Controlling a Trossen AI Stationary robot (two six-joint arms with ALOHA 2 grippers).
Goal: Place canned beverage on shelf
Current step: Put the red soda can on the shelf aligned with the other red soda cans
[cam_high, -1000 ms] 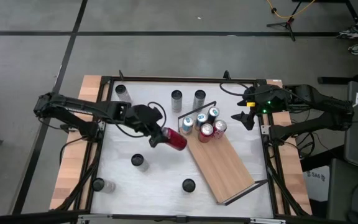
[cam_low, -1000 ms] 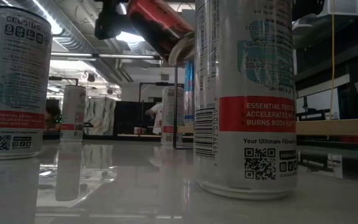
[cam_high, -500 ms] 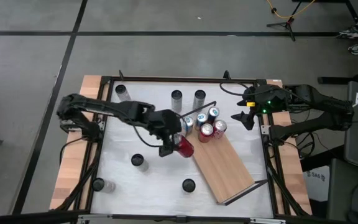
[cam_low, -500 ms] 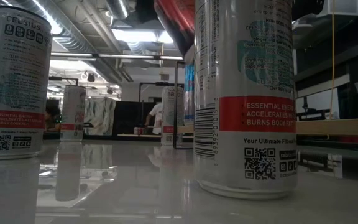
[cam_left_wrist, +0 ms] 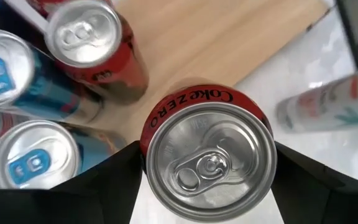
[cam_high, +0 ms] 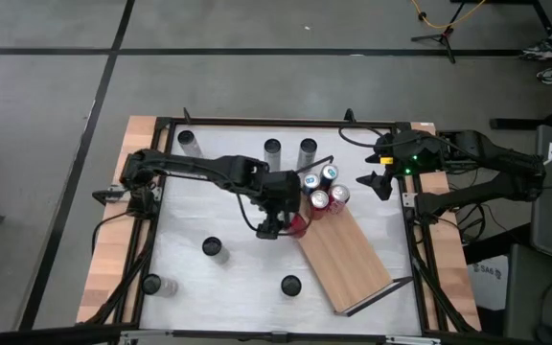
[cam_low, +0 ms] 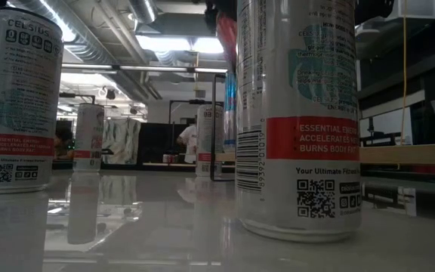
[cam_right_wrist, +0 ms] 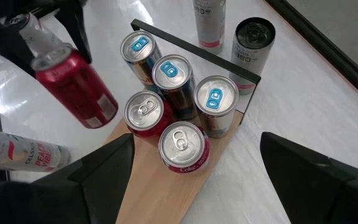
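A red Coke Zero can (cam_left_wrist: 209, 163) hangs in my left gripper (cam_high: 282, 224), just off the near-left edge of the light-wood shelf (cam_high: 345, 254). The shelf lies slantwise on the white table. At its far end stand three blue-topped cans (cam_right_wrist: 169, 73) and two red cans (cam_right_wrist: 181, 144), close to the black wire rail (cam_right_wrist: 194, 50). My right gripper (cam_high: 378, 183) waits open beyond the shelf's far right, nothing between its fingers. In the low view only a strip of the red can (cam_low: 226, 30) shows, behind a large white can. My left gripper pinches the red can's side wall just below its top rim (cam_left_wrist: 151, 134), one finger (cam_left_wrist: 104, 186) on each side. The fingers slant down from above, from the table's left. The can (cam_right_wrist: 79, 90) hangs tilted, top toward the wrist, clear of table and shelf.
Silver and white cans stand loose on the table: three near the far edge (cam_high: 272, 149), one mid-left (cam_high: 212, 247), two near the front (cam_high: 289, 285). Two large white cans stand out in the low view. The shelf's near half is bare wood.
My left gripper has carried the red can toward the table's right, up to the shelf's edge, and has rolled about its own axis. The can, which lay nearly level, now hangs steeper with its top up. The right arm kept still.
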